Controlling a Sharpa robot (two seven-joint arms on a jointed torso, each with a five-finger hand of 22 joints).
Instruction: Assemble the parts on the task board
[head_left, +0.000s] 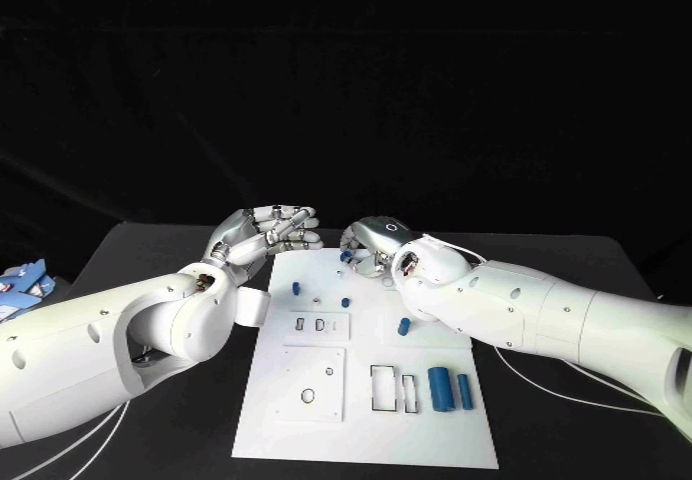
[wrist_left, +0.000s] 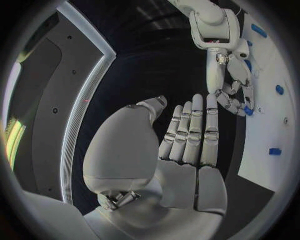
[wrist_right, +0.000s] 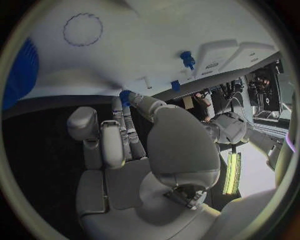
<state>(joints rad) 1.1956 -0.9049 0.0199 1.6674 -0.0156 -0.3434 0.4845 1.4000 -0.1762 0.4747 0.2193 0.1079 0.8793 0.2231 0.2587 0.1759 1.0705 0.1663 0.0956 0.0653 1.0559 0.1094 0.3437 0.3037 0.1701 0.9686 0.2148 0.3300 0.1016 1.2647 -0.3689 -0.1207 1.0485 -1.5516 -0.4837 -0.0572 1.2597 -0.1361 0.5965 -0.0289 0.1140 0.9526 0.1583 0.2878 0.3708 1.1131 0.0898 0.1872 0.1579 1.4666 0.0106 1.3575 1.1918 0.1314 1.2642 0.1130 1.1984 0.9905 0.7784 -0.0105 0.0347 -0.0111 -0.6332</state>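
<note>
The white rectangular task board (head_left: 310, 420) is lying in the middle of the black counter (head_left: 577, 440), its long side running away from the robot. Near its close end, two blue cylindrical parts (head_left: 450, 388) are lying side by side next to a pair of narrow rectangular slots (head_left: 394, 388). A small blue part (head_left: 404, 325) is lying on the board beside the right forearm, and farther up two small blue pegs (head_left: 296, 288) are standing in the board, just beyond a raised white block with two recesses (head_left: 310, 325).

The left hand (head_left: 270, 233) is hovering just off the far left corner of the board, over the dark counter. In the left wrist view this silver left hand (wrist_left: 187, 135) is holding nothing, its fingers (wrist_left: 194, 127) stretched out straight and lying close together, with the thumb standing apart.

The right hand (head_left: 378, 243) is reaching down at the far edge of the board. A small blue part (head_left: 346, 257) is showing at its fingertips there. In the right wrist view the right hand (wrist_right: 134, 140) is pressing that blue part (wrist_right: 125, 94) between its thumb and a fingertip (wrist_right: 139, 100), right at the board's edge; the left wrist view shows the same blue part (wrist_left: 249, 110) at the tips of the right hand (wrist_left: 234, 95).

At the far left edge of the counter, some pale blue and white items (head_left: 20, 283) are lying; what they are cannot be told.
</note>
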